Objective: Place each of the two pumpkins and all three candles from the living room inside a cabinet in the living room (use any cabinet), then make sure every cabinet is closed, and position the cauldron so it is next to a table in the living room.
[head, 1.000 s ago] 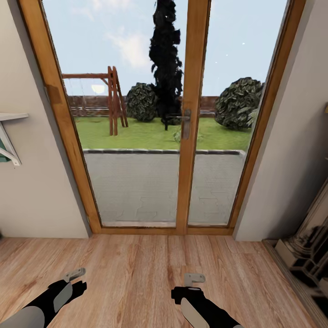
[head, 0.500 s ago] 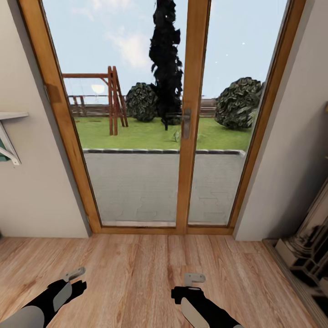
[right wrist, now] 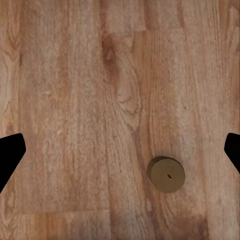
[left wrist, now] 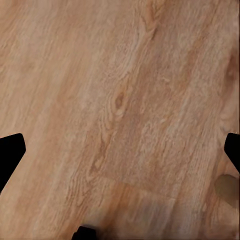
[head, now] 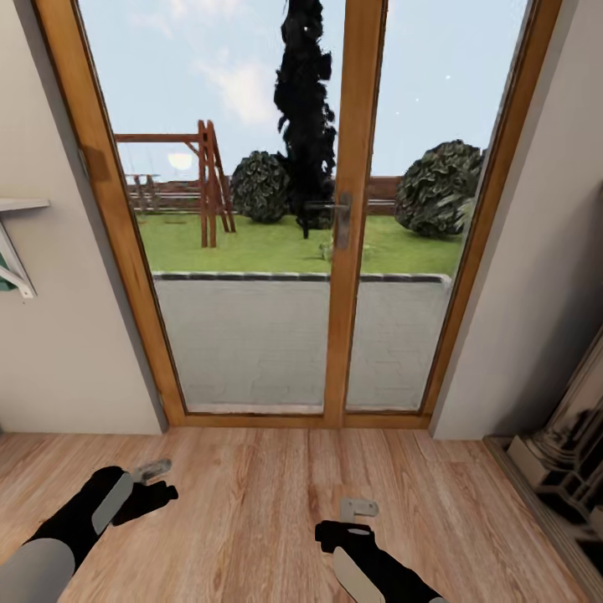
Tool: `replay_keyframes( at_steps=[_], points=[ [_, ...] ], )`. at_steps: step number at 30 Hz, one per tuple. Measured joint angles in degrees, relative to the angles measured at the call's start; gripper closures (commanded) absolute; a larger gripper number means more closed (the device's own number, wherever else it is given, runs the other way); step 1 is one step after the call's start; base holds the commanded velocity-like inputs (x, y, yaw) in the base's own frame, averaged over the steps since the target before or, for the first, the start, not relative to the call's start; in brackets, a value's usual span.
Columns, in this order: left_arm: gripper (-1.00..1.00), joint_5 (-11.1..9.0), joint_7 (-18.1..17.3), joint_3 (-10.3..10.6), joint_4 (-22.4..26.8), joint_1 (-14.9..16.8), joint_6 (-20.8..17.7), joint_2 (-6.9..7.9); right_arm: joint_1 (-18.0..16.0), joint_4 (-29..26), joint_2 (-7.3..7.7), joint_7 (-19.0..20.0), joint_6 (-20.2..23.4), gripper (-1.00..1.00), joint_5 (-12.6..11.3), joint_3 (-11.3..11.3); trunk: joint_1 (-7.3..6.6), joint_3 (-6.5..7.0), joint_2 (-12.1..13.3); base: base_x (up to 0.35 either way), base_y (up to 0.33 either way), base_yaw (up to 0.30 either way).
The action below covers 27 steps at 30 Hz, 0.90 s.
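One candle (right wrist: 166,174), a short beige cylinder with a dark wick dot, stands upright on the wooden floor in the right wrist view. It lies below my right gripper (head: 358,508), nearer one fingertip than the other and touching neither. That gripper is open and holds nothing. My left gripper (head: 151,470) hovers over bare floorboards, also open and empty. A blurred tan shape (left wrist: 227,187) shows at the edge of the left wrist view; I cannot tell what it is. The pumpkins, cabinet, cauldron and table are out of view.
A glazed double door (head: 352,218) in a wooden frame stands straight ahead, with a garden behind it. A white wall shelf (head: 15,243) juts out at the left. A pale stone fireplace surround (head: 569,461) stands at the right. Wooden floor (head: 251,494) lies between the arms.
My left arm has moved forward and slightly right over the floor. The right arm has stayed in place. The view has shifted a little.
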State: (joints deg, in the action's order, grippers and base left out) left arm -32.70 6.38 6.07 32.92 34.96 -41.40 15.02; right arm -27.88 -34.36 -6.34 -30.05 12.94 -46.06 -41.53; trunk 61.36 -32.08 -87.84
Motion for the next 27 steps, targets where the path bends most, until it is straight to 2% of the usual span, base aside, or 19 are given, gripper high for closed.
replay_keyframes(
  at_steps=[4,13,27],
  points=[
    [-1.00,-0.1,-0.5,-0.1,3.1,0.0,-3.2,0.52,0.0,2.5,-0.13,-0.1,-0.1,-1.00,0.0,0.2,0.88,-0.72,-1.6,0.000,0.000,0.000],
    [-1.00,-0.1,-0.6,0.0,4.0,0.0,-5.8,0.00,0.0,13.0,-0.20,-0.3,-3.2,-1.00,0.0,0.6,2.86,-2.34,-5.2,0.000,0.000,0.000],
    [-1.00,-0.1,-0.6,0.0,5.9,0.0,-6.0,-0.62,0.0,14.0,-0.20,-0.1,-3.9,-1.00,-0.1,0.7,5.93,-4.86,-10.8,0.000,0.000,0.000]
  ],
)
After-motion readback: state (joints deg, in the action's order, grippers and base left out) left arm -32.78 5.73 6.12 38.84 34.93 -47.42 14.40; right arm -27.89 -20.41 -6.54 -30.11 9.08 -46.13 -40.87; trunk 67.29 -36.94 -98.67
